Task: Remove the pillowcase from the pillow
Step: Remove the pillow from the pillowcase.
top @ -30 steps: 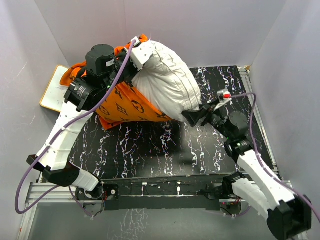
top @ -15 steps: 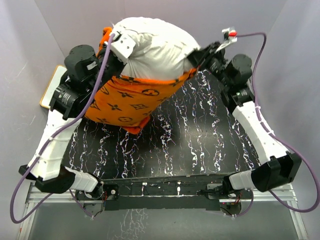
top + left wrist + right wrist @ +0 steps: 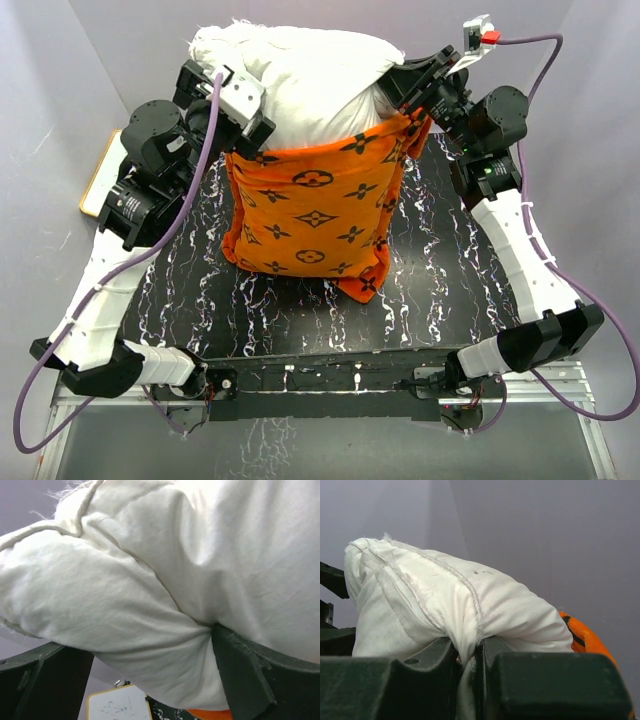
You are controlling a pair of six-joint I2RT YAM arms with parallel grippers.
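The white pillow (image 3: 300, 80) is held high at the back of the table, its top half bare. The orange pillowcase (image 3: 315, 210) with brown motifs hangs round its lower half, the bottom edge hanging in the air over the table. My right gripper (image 3: 400, 85) is shut on the pillow's right corner; in the right wrist view a fold of the white pillow (image 3: 445, 600) is pinched in the right gripper (image 3: 467, 655), with the orange pillowcase (image 3: 585, 640) beside it. My left gripper (image 3: 240, 105) is at the pillow's left end. In the left wrist view it (image 3: 150, 680) is open, with the pillow (image 3: 175, 570) bulging between the wide-apart fingers.
A small white wood-framed board (image 3: 100, 190) lies off the table's left edge, also seen in the left wrist view as the board (image 3: 117, 705). The black marbled table (image 3: 440, 290) is walled by grey panels on the left, back and right.
Both arms have lifted the pillow higher and squared it to the camera; the pillowcase has slid down and hangs below. The right gripper shut on the pillow's corner; the left gripper has opened.
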